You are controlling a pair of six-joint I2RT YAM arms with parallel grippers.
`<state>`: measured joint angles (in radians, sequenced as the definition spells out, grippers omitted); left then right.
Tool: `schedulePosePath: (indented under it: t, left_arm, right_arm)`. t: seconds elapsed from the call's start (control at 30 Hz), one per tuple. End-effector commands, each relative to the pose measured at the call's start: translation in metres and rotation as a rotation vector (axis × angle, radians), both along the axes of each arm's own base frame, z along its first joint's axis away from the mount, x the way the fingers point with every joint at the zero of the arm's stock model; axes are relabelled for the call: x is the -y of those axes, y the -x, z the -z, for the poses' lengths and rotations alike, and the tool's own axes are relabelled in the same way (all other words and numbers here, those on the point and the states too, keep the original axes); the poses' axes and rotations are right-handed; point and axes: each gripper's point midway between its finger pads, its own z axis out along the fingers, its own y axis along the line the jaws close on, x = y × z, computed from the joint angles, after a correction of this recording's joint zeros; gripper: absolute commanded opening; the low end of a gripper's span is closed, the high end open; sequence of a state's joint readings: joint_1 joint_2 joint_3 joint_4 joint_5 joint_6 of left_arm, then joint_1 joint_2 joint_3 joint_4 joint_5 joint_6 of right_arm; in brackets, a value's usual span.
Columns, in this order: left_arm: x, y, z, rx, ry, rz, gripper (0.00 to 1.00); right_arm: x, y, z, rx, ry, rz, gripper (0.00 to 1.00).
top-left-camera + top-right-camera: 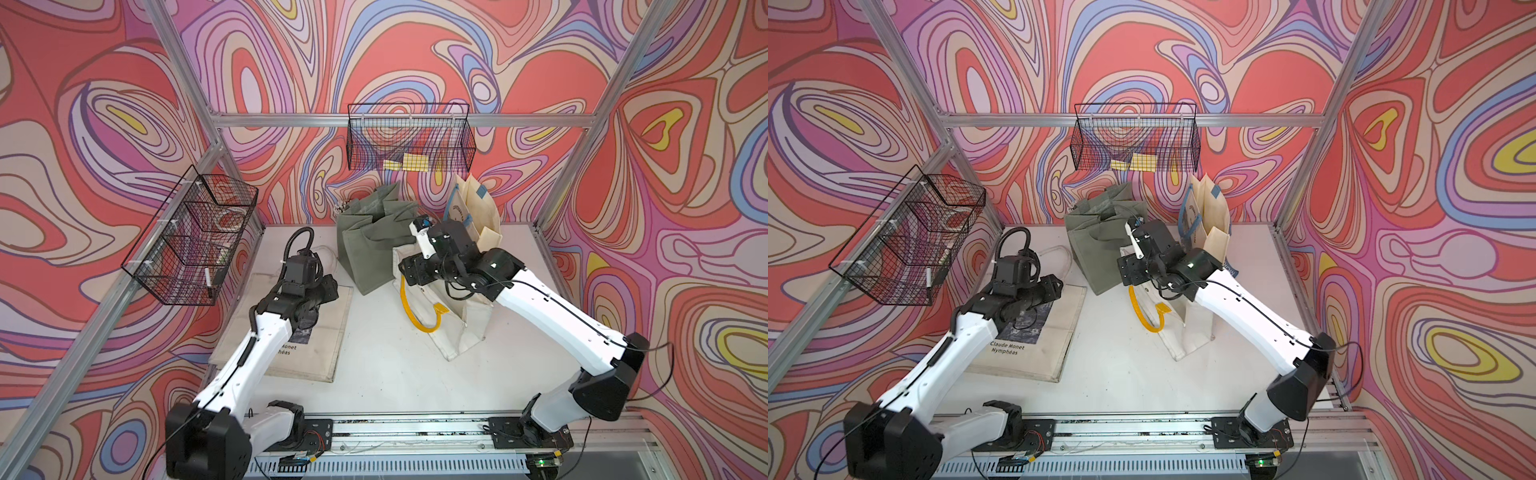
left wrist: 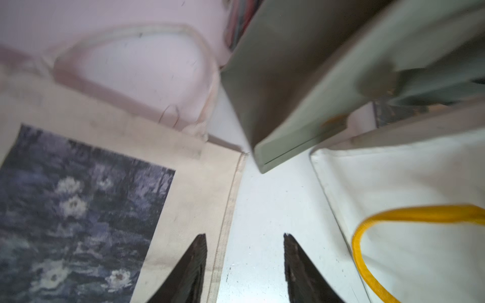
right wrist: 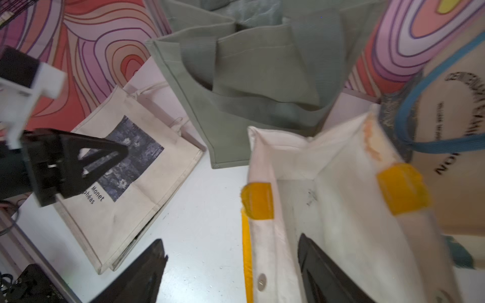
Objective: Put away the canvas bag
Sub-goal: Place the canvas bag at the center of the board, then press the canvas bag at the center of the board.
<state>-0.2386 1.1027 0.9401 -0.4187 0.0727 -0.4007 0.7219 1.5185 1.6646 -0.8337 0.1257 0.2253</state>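
The canvas bag (image 1: 322,332) (image 1: 1059,332) is a flat beige tote with a dark water-lily print, lying on the left of the white table. My left gripper (image 2: 244,236) (image 1: 330,286) hovers well above its right edge. It is open and empty, one finger (image 2: 195,262) over the cloth and its mate over bare table. A white bag with yellow handles (image 1: 451,332) (image 3: 341,210) stands open on the right. My right gripper (image 3: 232,241) is open astride its near wall, one finger (image 3: 322,267) inside the bag, without gripping it.
A green fabric bag (image 1: 374,245) stands at the back centre, touching the white bag. A beige bag with blue handles (image 1: 478,208) stands behind it on the right. Wire baskets hang on the back wall (image 1: 409,141) and the left wall (image 1: 195,241).
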Motion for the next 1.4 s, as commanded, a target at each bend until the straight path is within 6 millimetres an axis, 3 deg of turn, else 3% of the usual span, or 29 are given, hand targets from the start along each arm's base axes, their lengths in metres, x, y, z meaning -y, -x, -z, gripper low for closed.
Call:
schedulePosePath:
  t: [0.0, 0.1, 0.23, 0.43, 0.7, 0.87, 1.2, 1.27, 1.37]
  left_arm:
    - [0.037, 0.012, -0.033, 0.178, -0.136, 0.282, 0.59]
    - [0.08, 0.029, -0.056, 0.272, -0.191, 0.508, 0.61]
    - [0.122, 0.038, -0.057, 0.232, -0.249, 0.666, 0.63]
    - [0.182, 0.049, -0.056, 0.219, -0.167, 0.782, 0.66]
    - [0.206, 0.044, -0.026, -0.124, 0.121, 0.575, 0.63]
    - [0.225, 0.027, -0.022, -0.169, 0.309, 0.457, 0.65]
    - [0.271, -0.01, -0.004, -0.234, 0.409, 0.438, 0.66]
    - [0.278, -0.015, -0.004, -0.241, 0.421, 0.444, 0.64]
    - [0.289, -0.021, -0.015, -0.221, 0.46, 0.467, 0.52]
  right_arm:
    - [0.057, 0.016, 0.005, -0.037, 0.096, 0.085, 0.88]
    - [0.094, 0.028, 0.004, -0.029, 0.113, 0.151, 0.92]
    - [0.131, 0.032, 0.014, -0.047, 0.108, 0.196, 0.95]
    - [0.154, 0.025, 0.035, -0.117, 0.06, 0.208, 0.95]
    - [0.151, 0.011, 0.058, -0.192, -0.016, 0.162, 0.92]
    - [0.145, 0.01, 0.067, -0.217, -0.049, 0.132, 0.92]
    - [0.131, 0.03, 0.078, -0.242, -0.114, 0.02, 0.93]
    - [0.127, 0.035, 0.079, -0.245, -0.125, -0.017, 0.93]
    - [0.124, 0.041, 0.08, -0.244, -0.13, -0.054, 0.93]
